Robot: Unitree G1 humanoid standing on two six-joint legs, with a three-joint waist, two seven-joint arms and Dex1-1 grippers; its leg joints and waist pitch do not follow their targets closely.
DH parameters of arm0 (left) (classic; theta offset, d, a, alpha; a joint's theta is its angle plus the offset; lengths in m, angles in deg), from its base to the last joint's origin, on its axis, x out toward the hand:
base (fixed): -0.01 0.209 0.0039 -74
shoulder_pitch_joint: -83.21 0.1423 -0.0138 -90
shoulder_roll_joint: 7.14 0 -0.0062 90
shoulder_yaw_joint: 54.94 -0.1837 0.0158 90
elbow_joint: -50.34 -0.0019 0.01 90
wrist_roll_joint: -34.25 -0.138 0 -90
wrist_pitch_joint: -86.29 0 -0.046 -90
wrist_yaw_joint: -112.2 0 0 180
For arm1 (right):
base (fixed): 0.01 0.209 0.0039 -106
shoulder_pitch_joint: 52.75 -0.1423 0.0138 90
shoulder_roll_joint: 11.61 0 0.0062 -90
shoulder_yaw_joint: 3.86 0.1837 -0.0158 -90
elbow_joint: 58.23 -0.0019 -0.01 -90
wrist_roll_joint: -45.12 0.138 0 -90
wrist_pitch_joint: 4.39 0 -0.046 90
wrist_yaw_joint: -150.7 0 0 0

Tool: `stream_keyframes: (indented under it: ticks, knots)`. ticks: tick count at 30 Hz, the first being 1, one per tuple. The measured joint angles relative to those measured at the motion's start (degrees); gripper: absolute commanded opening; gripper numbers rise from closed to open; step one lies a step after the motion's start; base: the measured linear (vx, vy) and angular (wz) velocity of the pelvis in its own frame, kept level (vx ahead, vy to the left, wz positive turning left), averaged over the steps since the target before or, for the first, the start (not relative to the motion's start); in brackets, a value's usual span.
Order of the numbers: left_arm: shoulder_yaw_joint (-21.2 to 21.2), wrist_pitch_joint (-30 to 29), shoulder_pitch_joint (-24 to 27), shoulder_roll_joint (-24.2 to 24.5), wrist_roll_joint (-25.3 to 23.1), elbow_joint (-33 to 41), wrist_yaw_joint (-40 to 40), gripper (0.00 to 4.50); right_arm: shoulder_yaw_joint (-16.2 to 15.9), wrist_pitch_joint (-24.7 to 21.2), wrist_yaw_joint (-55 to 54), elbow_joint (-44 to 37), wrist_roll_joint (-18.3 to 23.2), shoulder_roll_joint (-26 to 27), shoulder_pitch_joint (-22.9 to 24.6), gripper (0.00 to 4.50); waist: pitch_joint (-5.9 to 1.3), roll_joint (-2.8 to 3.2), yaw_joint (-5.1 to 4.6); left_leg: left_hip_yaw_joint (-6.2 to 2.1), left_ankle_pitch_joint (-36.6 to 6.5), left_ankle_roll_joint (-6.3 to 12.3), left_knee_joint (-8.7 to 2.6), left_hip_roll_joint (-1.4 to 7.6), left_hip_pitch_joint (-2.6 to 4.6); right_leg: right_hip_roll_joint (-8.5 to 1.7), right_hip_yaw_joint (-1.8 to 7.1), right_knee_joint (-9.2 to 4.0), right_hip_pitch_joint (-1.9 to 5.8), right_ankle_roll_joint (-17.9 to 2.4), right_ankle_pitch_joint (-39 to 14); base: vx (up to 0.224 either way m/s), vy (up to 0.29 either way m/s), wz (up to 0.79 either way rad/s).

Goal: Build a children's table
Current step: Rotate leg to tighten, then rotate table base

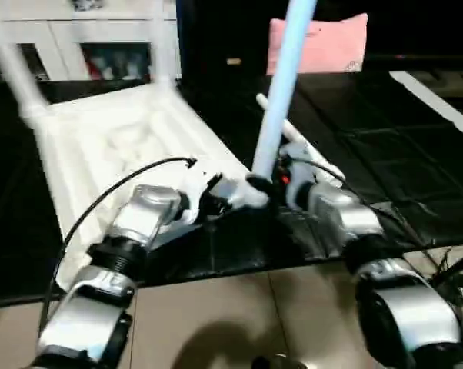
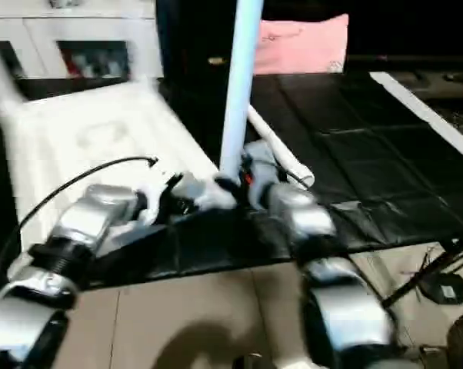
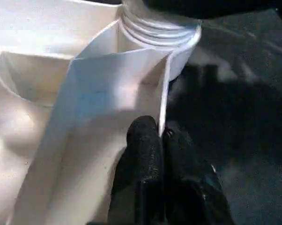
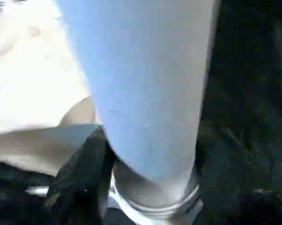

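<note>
Upside-down table [image 1: 116,146], leg [image 1: 281,92] upright in corner socket [image 3: 159,28], gripped by right end effector [image 1: 281,181]; left end effector [image 3: 162,140] pinched on rim; pillow [image 1: 324,42] at 12 o'clock.

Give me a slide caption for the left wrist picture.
Shut black fingers pinch a rib of the upturned white table beside its corner socket.

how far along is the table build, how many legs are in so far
Two far legs look fitted: white tube legs and rise from the upside-down white plastic tabletop. In hand: the right claw holds an upright leg at the near corner socket, while the left claw, shut, pinches the rim beside it. Left: one more leg lying on the black mat.
</note>
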Motion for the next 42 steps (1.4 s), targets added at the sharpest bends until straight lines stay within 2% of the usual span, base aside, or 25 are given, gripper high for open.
stream_keyframes:
  ticks: [4,7,8,12,15,17,18,23,24,25,27,32,33,37,39,42]
  knots:
    - [0.41,-0.81,0.02,-1.06,-0.66,0.85,-3.59,0.0,1.7,0.0,-3.96,2.12,0.07,1.79,-2.03,2.41,-0.04,-0.1,0.13,0.01,0.04,0.31,-0.2,0.0,-0.01,0.0,0.0,0.0,-0.02,-0.05,-0.04,0.0,0.0,0.0]
    - [0.37,-0.74,0.01,-1.26,-1.1,0.87,-3.9,0.0,1.75,0.0,-4.51,2.2,0.07,1.85,-2.06,2.41,-0.07,-0.12,0.19,0.02,0.02,0.33,-0.21,-0.03,-0.01,-0.01,0.02,-0.02,-0.02,-0.28,0.06,0.0,0.0,0.0]
    - [0.26,-0.67,0.01,-1.27,-1.2,0.87,-4.0,0.0,1.98,0.0,-4.58,2.26,0.08,1.91,-2.06,2.79,-0.07,-0.11,0.19,0.03,0.03,0.33,-0.2,-0.03,-0.01,-0.01,0.02,-0.02,-0.02,-0.3,0.08,0.0,0.0,0.0]
    - [-0.04,-0.15,0.01,-1.17,-1.74,0.81,-4.3,0.0,2.62,0.61,-4.74,2.31,0.6,2.57,-1.64,2.94,-0.06,-0.11,0.12,0.02,0.01,0.26,-0.13,-0.02,0.0,-0.01,0.01,-0.02,-0.02,-0.08,-0.04,0.0,0.0,0.0]
    - [-1.04,1.65,-0.16,-0.8,-2.0,-0.05,-4.28,0.0,2.72,1.6,-4.54,1.51,0.6,2.51,-0.56,3.32,-0.07,-0.09,0.15,0.02,-0.05,0.15,-0.11,-0.02,-0.01,-0.01,0.02,-0.01,-0.02,-0.08,-0.03,0.0,0.0,0.0]
    - [-1.33,2.95,-0.43,-0.74,-2.19,-1.0,-4.29,0.0,2.75,2.24,-4.15,0.55,0.74,2.42,0.86,3.36,-0.07,-0.09,0.23,0.02,-0.05,0.15,-0.11,-0.02,-0.01,-0.01,0.03,0.0,-0.01,-0.08,-0.01,0.0,0.0,0.0]
    - [-1.57,3.88,-1.09,-0.73,-2.36,-2.3,-4.36,0.0,2.78,2.51,-3.74,-0.24,0.86,2.06,2.21,3.68,-0.07,-0.09,0.42,0.03,-0.05,0.13,-0.11,-0.02,-0.03,-0.01,0.03,-0.01,-0.01,-0.07,0.0,0.0,0.0,0.0]
    - [-1.74,7.61,-3.11,-1.14,-3.26,-6.82,-6.38,0.0,1.96,4.03,-1.05,-3.89,1.05,1.0,8.61,3.84,-0.01,-0.06,0.9,0.04,-0.06,0.11,-0.1,-0.02,-0.04,-0.01,0.01,-0.05,-0.03,-0.06,0.08,0.0,0.0,0.0]
    - [-1.73,8.2,-3.27,-1.35,-3.25,-7.27,-6.45,0.0,1.98,4.23,-0.56,-5.25,1.21,0.86,10.06,4.0,0.01,-0.06,1.08,0.03,-0.06,0.11,-0.11,-0.02,-0.08,-0.01,0.0,-0.07,-0.03,-0.05,0.08,0.0,0.0,0.0]
    - [-1.77,9.52,-3.55,-1.63,-3.26,-8.22,-6.6,0.0,2.08,4.35,-0.06,-7.39,1.74,0.47,11.69,4.19,0.03,-0.06,1.42,0.03,-0.05,0.12,-0.1,-0.02,-0.1,-0.01,0.0,-0.1,-0.05,-0.05,0.09,0.0,0.0,0.0]
    - [-2.04,11.5,-4.19,-1.77,-3.49,-9.85,-7.05,0.0,2.54,4.57,0.71,-11.92,2.67,-0.12,14.04,4.2,0.04,-0.07,1.67,0.04,-0.05,0.13,-0.11,-0.02,-0.12,-0.01,0.01,-0.14,-0.05,-0.03,0.1,0.0,0.0,0.0]
    - [-1.72,17.01,-5.65,-2.08,-4.27,-14.41,-11.23,0.0,4.81,1.56,0.61,-25.8,5.94,-1.36,21.15,4.41,0.04,-0.07,1.74,0.05,0.06,0.31,-0.13,-0.02,-0.14,0.02,0.04,-0.22,-0.04,0.03,0.12,0.0,0.0,0.0]
    - [-0.55,17.46,-6.2,-2.29,-3.95,-15.52,-11.77,0.44,4.65,0.56,0.66,-27.87,6.18,-1.51,22.64,4.5,0.05,-0.06,1.63,0.04,0.06,0.32,-0.14,-0.01,-0.17,0.03,0.02,-0.26,-0.06,0.03,0.12,0.0,0.0,0.0]
    - [4.75,20.22,-7.28,-2.45,0.49,-13.39,-12.61,0.66,2.73,-1.27,1.12,-31.53,6.11,-1.53,25.48,4.5,0.08,-0.09,1.73,0.03,0.05,0.33,-0.3,0.05,-0.26,0.1,-0.02,-0.49,-0.08,-0.04,0.17,0.0,0.0,0.0]
    - [5.81,20.7,-7.88,-1.47,1.68,-9.37,-12.47,0.91,1.2,-1.14,0.53,-32.29,5.17,-1.24,25.42,4.5,0.08,-0.1,1.86,0.04,0.04,0.33,-0.34,0.04,-0.26,0.08,-0.02,-0.53,-0.08,-0.19,0.26,0.0,0.0,0.0]
    - [6.69,20.86,-7.56,-0.08,2.61,-5.06,-12.33,1.06,-0.07,-1.45,-0.23,-33.2,3.97,-1.25,25.8,4.5,0.08,-0.12,2.24,0.05,0.04,0.33,-0.35,0.02,-0.27,0.06,0.0,-0.56,-0.07,-0.15,0.24,0.0,0.0,0.0]
